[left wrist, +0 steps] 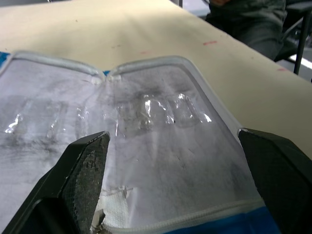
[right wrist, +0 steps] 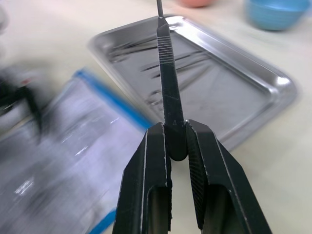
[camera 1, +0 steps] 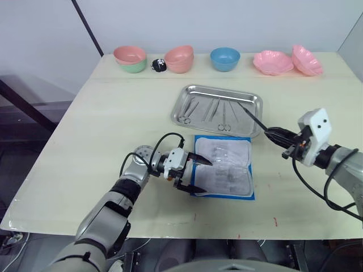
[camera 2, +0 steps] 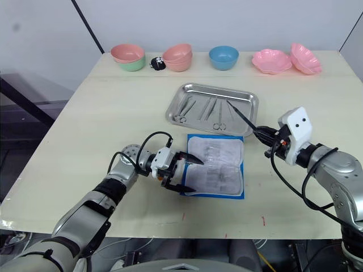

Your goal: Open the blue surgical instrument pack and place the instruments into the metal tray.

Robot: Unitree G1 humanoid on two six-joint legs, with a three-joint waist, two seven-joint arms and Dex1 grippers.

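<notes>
Counter [camera 1: 113,113] first: we note the metal tray [camera 1: 256,102] toward its far side, several instruments [camera 1: 211,110] already lying in it. Just nearer sits the blue surgical instrument pack [camera 1: 224,168], unfolded flat, pale lining up, its clear pockets apparently empty. Our left claw [camera 1: 193,173] rests at the pack's left edge, fingers apart over the lining. Our right claw [right wrist: 174,144] is clamped on a slim scalpel-like instrument [right wrist: 165,63], its tip over the tray's right part. We judge the transfer step nearly done; next calls for lowering over the tray and releasing.
</notes>
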